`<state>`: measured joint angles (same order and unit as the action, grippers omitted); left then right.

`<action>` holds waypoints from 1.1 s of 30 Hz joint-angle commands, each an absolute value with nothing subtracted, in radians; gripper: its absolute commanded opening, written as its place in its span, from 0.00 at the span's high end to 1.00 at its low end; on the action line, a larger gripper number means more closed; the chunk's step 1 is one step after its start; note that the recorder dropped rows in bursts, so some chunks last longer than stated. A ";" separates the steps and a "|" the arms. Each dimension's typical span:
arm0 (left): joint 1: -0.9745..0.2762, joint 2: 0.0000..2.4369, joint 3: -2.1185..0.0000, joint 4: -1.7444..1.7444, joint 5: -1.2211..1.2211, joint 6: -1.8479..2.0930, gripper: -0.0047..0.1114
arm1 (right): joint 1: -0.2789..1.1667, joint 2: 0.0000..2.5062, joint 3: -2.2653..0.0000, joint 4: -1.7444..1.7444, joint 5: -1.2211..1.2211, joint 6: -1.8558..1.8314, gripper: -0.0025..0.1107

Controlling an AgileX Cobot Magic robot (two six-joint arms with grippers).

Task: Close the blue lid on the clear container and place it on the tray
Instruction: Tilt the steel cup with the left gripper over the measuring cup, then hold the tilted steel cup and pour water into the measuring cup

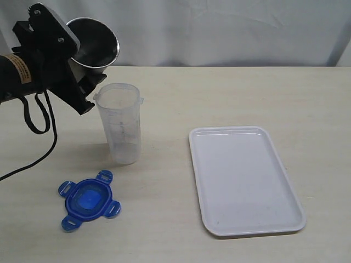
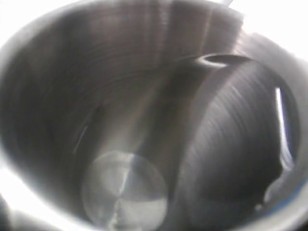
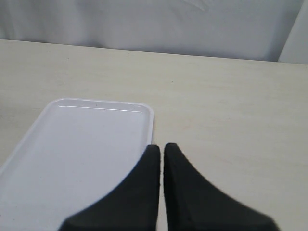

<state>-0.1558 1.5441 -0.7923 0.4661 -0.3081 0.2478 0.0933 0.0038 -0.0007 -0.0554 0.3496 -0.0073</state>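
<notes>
The clear container (image 1: 122,123) stands upright and uncovered on the table, left of centre. Nearer the front edge, the blue lid (image 1: 88,200) lies flat on the table, apart from the container. The white tray (image 1: 244,178) lies to the right with nothing on it. My left gripper (image 1: 90,82) is shut on a metal cup (image 1: 96,46), holding it in the air tilted, mouth up and to the right, just above and behind the container's rim. The left wrist view is filled by the cup's inside (image 2: 144,96). My right gripper (image 3: 162,147) is shut and holds nothing, hovering by the tray's edge (image 3: 82,144).
A pale curtain hangs behind the table's back edge. The left arm's black cable (image 1: 33,118) loops down onto the table at the far left. Bare tabletop (image 1: 164,219) lies between the lid and the tray.
</notes>
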 commanded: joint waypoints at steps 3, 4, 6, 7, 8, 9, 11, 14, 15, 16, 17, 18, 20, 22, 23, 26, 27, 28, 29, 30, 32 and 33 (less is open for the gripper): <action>-0.158 1.529 -0.807 0.460 -0.381 0.265 0.96 | 0.085 0.000 0.000 -0.055 0.345 -0.010 0.94; -0.158 1.529 -0.807 0.460 -0.383 0.265 0.96 | 0.085 0.000 0.000 -0.055 0.345 -0.010 0.94; -0.158 1.529 -0.807 0.460 -0.383 0.268 0.96 | 0.085 0.000 0.000 -0.055 0.345 -0.010 0.94; -0.158 1.529 -0.807 0.460 -0.385 0.268 0.96 | 0.085 0.000 0.000 -0.055 0.345 -0.010 0.94; -0.158 1.529 -0.807 0.460 -0.387 0.270 0.96 | 0.085 0.000 0.000 -0.055 0.345 -0.010 0.94; -0.158 1.529 -0.807 0.460 -0.387 0.275 0.96 | 0.085 0.000 0.000 -0.055 0.345 -0.010 0.94; -0.158 1.529 -0.807 0.460 -0.387 0.294 0.96 | 0.085 0.000 0.000 -0.055 0.345 -0.010 0.94; -0.158 1.529 -0.807 0.460 -0.402 0.303 0.96 | 0.085 0.000 0.000 -0.055 0.345 -0.010 0.94; -0.158 1.529 -0.807 0.460 -0.407 0.319 0.96 | 0.085 0.000 0.000 -0.055 0.345 -0.010 0.94; -0.158 1.529 -0.807 0.460 -0.409 0.346 0.96 | 0.085 0.000 0.000 -0.055 0.345 -0.010 0.94; -0.158 1.529 -0.807 0.460 -0.409 0.368 0.96 | 0.085 0.000 0.000 -0.055 0.345 -0.010 0.94; -0.158 1.529 -0.807 0.460 -0.411 0.379 0.96 | 0.085 0.000 0.000 -0.055 0.345 -0.010 0.94; -0.158 1.529 -0.807 0.460 -0.411 0.381 0.96 | 0.085 0.000 0.000 -0.055 0.345 -0.010 0.94; -0.158 1.529 -0.807 0.460 -0.411 0.396 0.96 | 0.085 0.000 0.000 -0.055 0.345 -0.010 0.94; -0.158 1.529 -0.807 0.460 -0.411 0.400 0.96 | 0.085 0.000 0.000 -0.055 0.345 -0.010 0.94; -0.158 1.529 -0.807 0.449 -0.420 0.418 0.96 | 0.085 0.000 0.000 -0.055 0.345 -0.010 0.94; -0.158 1.529 -0.807 0.449 -0.422 0.418 0.96 | 0.085 0.000 0.000 -0.055 0.345 -0.010 0.94; -0.158 1.529 -0.807 0.449 -0.424 0.418 0.96 | 0.085 0.000 0.000 -0.055 0.345 -0.010 0.94; -0.158 1.529 -0.807 0.449 -0.424 0.418 0.96 | 0.085 0.000 0.000 -0.055 0.345 -0.010 0.94; -0.158 1.529 -0.807 0.449 -0.424 0.422 0.96 | 0.085 0.000 0.000 -0.055 0.345 -0.010 0.94; -0.158 1.529 -0.807 0.449 -0.424 0.425 0.96 | 0.085 0.000 0.000 -0.055 0.345 -0.010 0.94; -0.158 1.529 -0.807 0.449 -0.424 0.433 0.96 | 0.085 0.000 0.000 -0.055 0.345 -0.010 0.94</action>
<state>-0.1558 1.5441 -0.7923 0.4661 -0.3518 0.4214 0.0933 0.0038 -0.0007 -0.0554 0.3496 -0.0073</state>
